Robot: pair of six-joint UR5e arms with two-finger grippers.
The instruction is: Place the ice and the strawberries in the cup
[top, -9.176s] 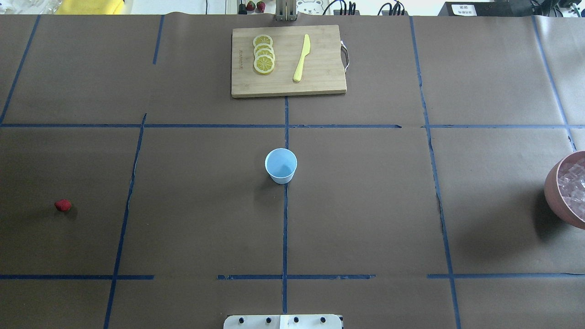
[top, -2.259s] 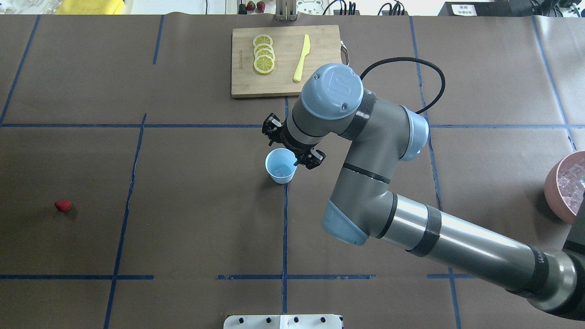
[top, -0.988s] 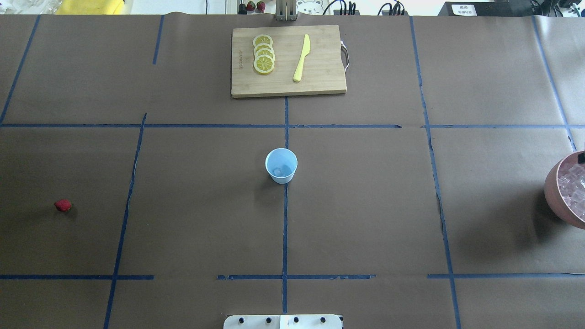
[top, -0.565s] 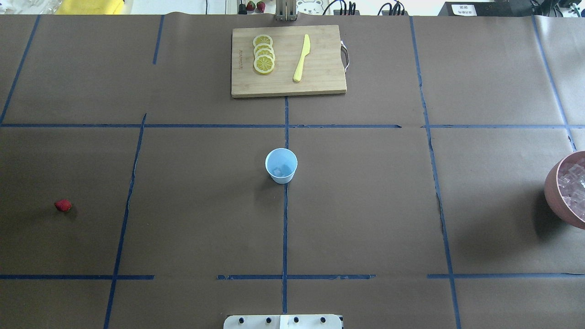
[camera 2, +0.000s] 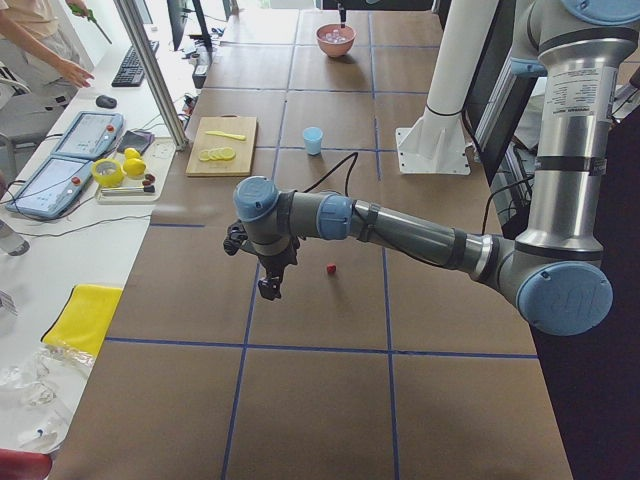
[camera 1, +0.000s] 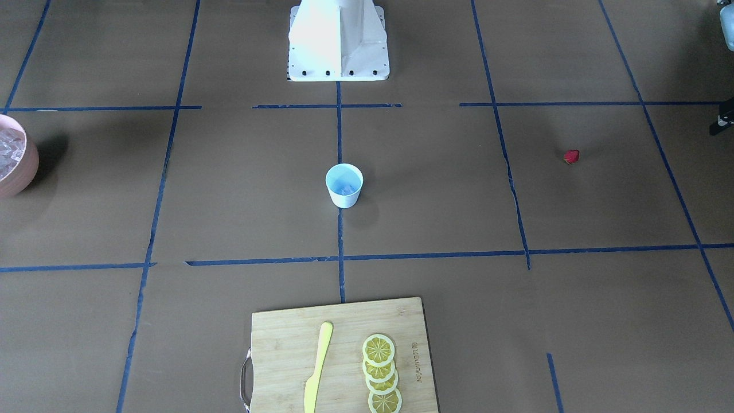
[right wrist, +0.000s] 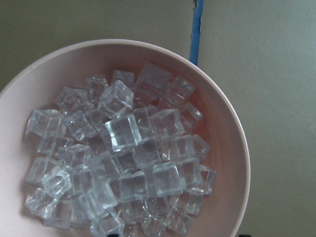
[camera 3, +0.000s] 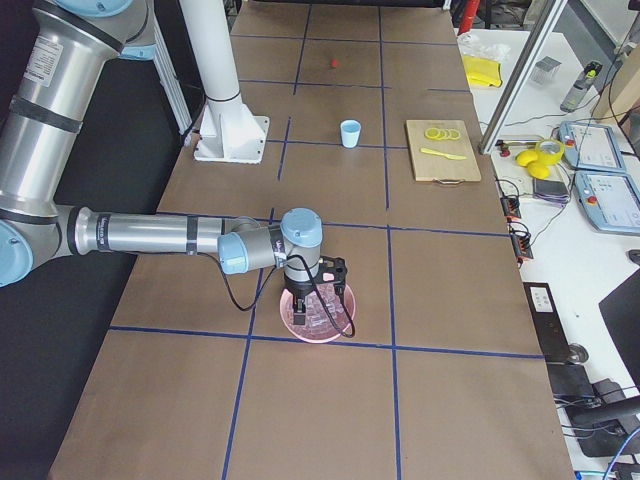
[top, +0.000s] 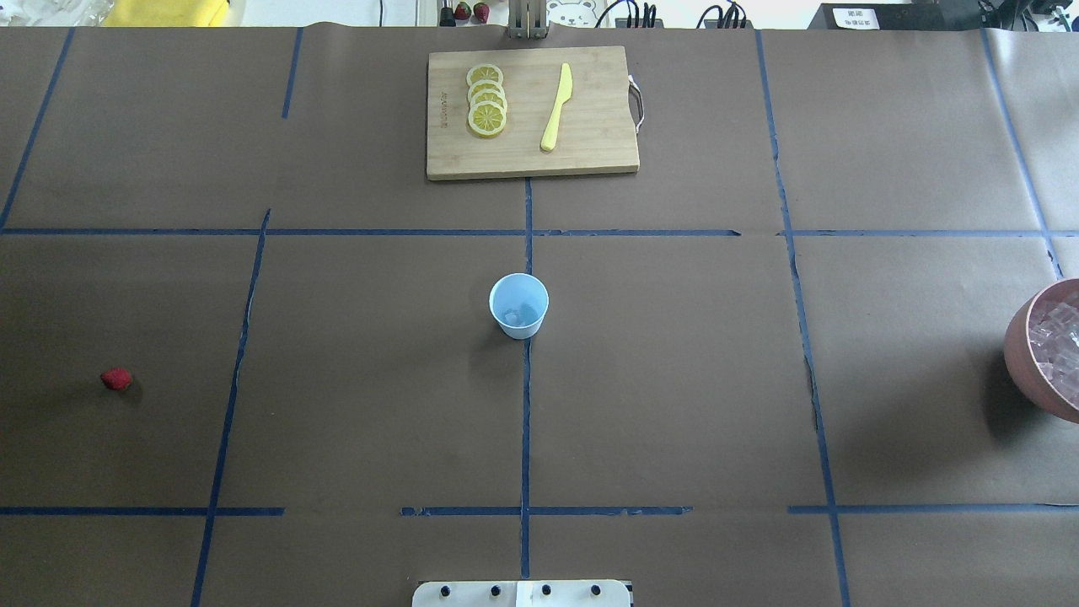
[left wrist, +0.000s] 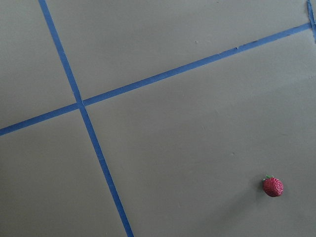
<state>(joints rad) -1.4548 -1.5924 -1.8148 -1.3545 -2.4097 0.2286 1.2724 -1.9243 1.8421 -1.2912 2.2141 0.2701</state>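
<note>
The pale blue cup [top: 518, 305] stands at the table's middle, with clear ice [top: 516, 315] lying on its pale blue bottom. The strawberry [top: 116, 378] lies alone on the brown paper far to the left, and shows low right in the left wrist view [left wrist: 273, 186]. My left gripper [camera 2: 267, 288] hangs a short way to the side of the strawberry [camera 2: 330, 269]; it is open. My right gripper [camera 3: 315, 300] hovers over the pink bowl [camera 3: 345, 318] of ice cubes [right wrist: 123, 163]; it is open; whether it is opening or closing cannot be told.
A wooden cutting board [top: 590, 152] at the far middle holds lemon slices [top: 486, 99] and a yellow knife [top: 556, 107]. The pink bowl [top: 1020, 354] sits at the right edge. Blue tape lines cross the paper. A person [camera 2: 40, 45] stands by the side desk with tablets.
The right arm, which hung over the cup earlier, has drawn back out of the overhead view, and ice now lies in the cup. Strawberry and board have not moved.
</note>
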